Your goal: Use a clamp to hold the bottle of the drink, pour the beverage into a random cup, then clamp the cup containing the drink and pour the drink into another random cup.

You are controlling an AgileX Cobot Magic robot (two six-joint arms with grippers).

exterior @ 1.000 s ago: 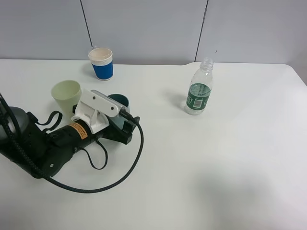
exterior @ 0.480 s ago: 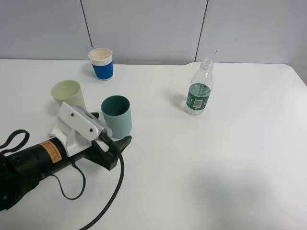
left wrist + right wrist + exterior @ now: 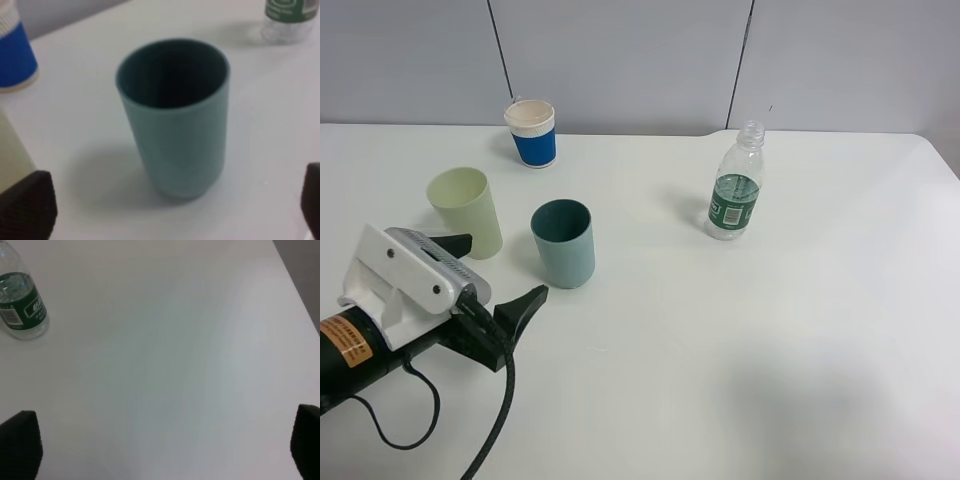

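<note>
Right now my left claw (image 3: 490,285) hangs low over the table (image 3: 740,340) with its jaws spread wide and nothing between them, the two black fingertips (image 3: 27,205) framing the teal cup (image 3: 175,117) in the left wrist view without touching it. That cup stands upright, just beyond my fingertips, and I read the wide gap as being there because I have let go of the tumbler and am backing away from it. I cannot tell from here whether any drink sits inside; its interior only looks dark. The pale yellow-green cup (image 3: 466,211) stands just beside my claw on the far side, close enough that one fingertip could brush it, so I judge that as the main risk. The blue-and-white paper cup (image 3: 532,132) is farther back near the wall, well apart. The bottle (image 3: 736,186) stands upright and uncapped toward the right side of the table, away from all three cups. My right claw (image 3: 160,450) is also wide open and empty, hovering above bare table with the bottle off to one side of it.
</note>
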